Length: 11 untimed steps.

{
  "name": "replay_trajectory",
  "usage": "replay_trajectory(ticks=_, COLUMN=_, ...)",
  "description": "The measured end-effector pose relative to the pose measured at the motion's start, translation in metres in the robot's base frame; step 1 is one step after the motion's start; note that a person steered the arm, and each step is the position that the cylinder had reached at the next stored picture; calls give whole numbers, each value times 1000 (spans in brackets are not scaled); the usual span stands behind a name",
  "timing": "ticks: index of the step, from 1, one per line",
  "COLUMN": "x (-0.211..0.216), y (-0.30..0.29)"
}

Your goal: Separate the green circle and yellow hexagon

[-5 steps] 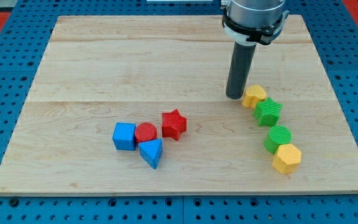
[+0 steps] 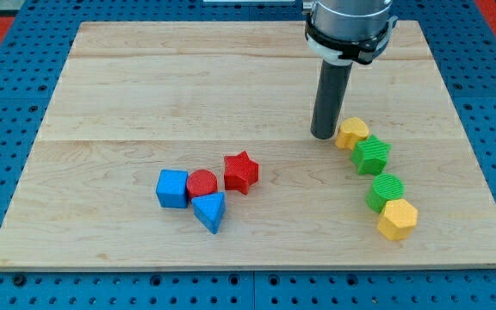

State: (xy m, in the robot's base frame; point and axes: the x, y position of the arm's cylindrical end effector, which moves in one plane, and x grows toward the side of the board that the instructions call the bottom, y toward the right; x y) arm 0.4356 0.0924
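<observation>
My tip (image 2: 324, 136) rests on the wooden surface (image 2: 145, 95) right of centre, just left of a small yellow block (image 2: 352, 133). There is no pincer, only the rod, holding nothing. A green star (image 2: 372, 155) touches that yellow block. Lower right, the green circle (image 2: 386, 190) touches the yellow hexagon (image 2: 397, 219), near the surface's right edge. Bare wood lies between them and the lower-left cluster: blue cube (image 2: 172, 189), red circle (image 2: 201, 183), red star (image 2: 240, 172), blue triangle (image 2: 210, 211).

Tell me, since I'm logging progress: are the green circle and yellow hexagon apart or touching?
Touching: green circle sits against yellow hexagon, no gap. My tip is up beside another yellow block.
</observation>
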Motion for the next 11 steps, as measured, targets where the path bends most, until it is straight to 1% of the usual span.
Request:
replay_trajectory(ticks=1, x=47, y=-32)
replay_trajectory(ticks=2, x=109, y=-48)
replay_trajectory(ticks=3, x=168, y=-13)
replay_trajectory(ticks=4, x=182, y=51)
replay_trajectory(ticks=5, x=170, y=101)
replay_trajectory(ticks=6, x=140, y=105)
replay_trajectory(ticks=7, x=105, y=90)
replay_trajectory(ticks=9, x=101, y=58)
replay_trajectory(ticks=10, x=80, y=47)
replay_trajectory(ticks=11, x=72, y=83)
